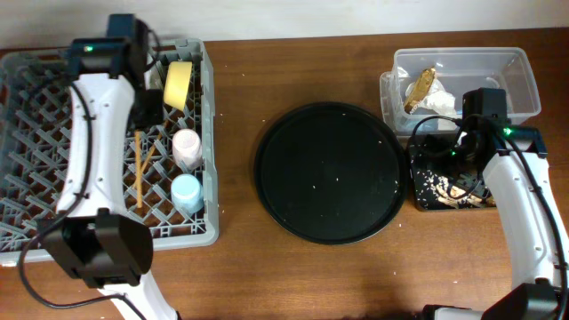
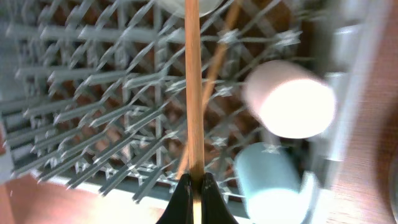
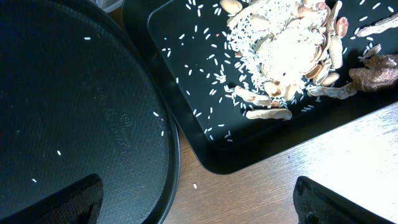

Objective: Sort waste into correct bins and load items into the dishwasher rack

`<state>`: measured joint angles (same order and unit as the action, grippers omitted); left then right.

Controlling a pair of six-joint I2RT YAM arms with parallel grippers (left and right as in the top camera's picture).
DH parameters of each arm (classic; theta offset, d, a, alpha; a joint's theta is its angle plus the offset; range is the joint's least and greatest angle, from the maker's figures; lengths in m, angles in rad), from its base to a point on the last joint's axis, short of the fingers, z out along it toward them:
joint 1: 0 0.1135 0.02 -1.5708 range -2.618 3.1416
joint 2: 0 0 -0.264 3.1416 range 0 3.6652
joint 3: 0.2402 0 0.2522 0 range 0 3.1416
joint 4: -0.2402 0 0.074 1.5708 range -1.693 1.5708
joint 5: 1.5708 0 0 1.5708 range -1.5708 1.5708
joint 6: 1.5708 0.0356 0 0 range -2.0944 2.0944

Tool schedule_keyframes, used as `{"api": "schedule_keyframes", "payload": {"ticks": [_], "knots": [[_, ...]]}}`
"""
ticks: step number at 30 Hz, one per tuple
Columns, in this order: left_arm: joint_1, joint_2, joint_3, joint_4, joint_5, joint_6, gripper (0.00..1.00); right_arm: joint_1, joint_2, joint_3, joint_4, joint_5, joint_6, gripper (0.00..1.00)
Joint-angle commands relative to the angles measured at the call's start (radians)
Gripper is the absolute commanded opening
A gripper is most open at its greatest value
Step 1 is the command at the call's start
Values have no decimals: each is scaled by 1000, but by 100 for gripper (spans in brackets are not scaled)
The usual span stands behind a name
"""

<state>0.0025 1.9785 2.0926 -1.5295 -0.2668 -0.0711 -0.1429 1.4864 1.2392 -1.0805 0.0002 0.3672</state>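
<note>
The grey dishwasher rack (image 1: 36, 160) stands at the left and holds the yellow bowl (image 1: 178, 83), the pink cup (image 1: 187, 147) and the blue cup (image 1: 187, 192). My left gripper (image 1: 142, 120) hangs over the rack, shut on one wooden chopstick (image 2: 193, 93). The second chopstick (image 2: 216, 65) lies on the pegs beneath it. The pink cup (image 2: 289, 99) and the blue cup (image 2: 270, 180) show to its right. My right gripper (image 3: 199, 205) is open and empty above the edge of the shallow black tray (image 3: 186, 118), which holds food leftovers (image 3: 280, 50). The clear tub (image 1: 516, 76) holds napkins (image 1: 427, 93). The plate is not seen.
The large round black tray (image 1: 329, 173) lies in the middle of the table with a few rice grains on it. It also shows in the right wrist view (image 3: 74, 93), close beside the shallow tray. Bare wooden table lies along the front.
</note>
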Motion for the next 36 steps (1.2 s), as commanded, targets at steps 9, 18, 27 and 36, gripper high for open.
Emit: {"api": "schedule_keyframes", "payload": {"ticks": [9,18,27,36], "knots": [[75,-14,-309,280,-10,235,0,-4,-8,-4,0,12,8,99],[74,-14,-340,319,96,233,95,-4,-8,-4,0,12,8,99],[59,-24,-327,317,374,233,99,-4,-8,-4,0,12,8,98],[-82,-190,-278,382,637,234,99,-4,-8,-4,0,12,8,99]]}}
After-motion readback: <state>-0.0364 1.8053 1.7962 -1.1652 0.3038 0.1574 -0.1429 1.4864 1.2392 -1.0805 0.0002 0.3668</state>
